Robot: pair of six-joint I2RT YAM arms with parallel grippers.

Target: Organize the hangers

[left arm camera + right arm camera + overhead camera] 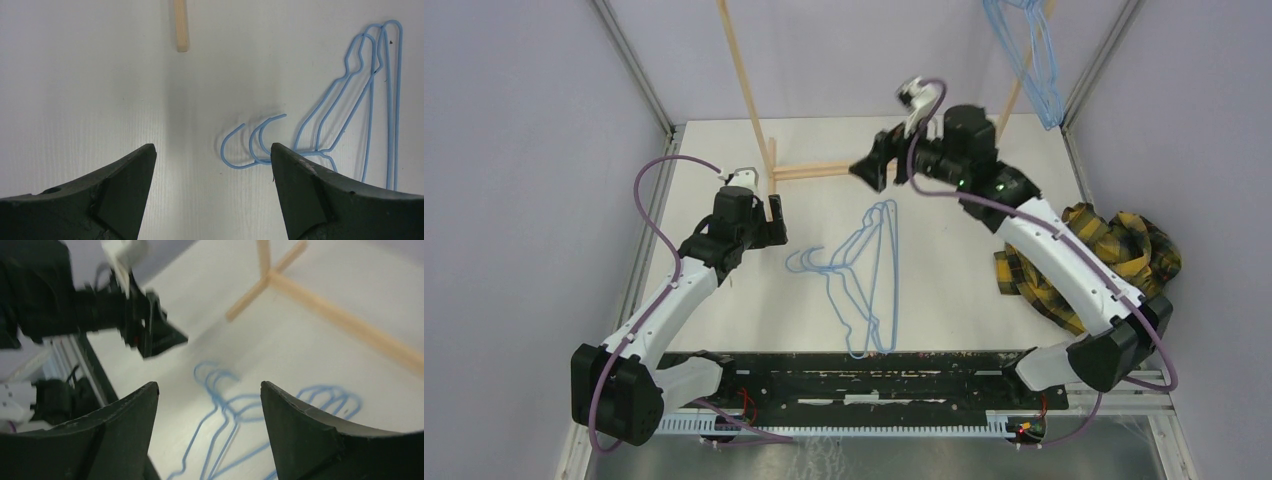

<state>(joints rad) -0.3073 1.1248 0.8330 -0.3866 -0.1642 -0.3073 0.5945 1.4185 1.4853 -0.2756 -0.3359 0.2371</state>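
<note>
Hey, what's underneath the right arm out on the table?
A crumpled yellow-black plaid cloth lies on the table beneath the right arm. The arm covers a diagonal strip of the cloth, and whatever may lie under the cloth itself cannot be seen.

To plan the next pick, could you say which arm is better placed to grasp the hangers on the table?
Probably left: the left gripper is open, low over the table, with the hangers lying just beside it. The right gripper, also open, is raised.
</note>
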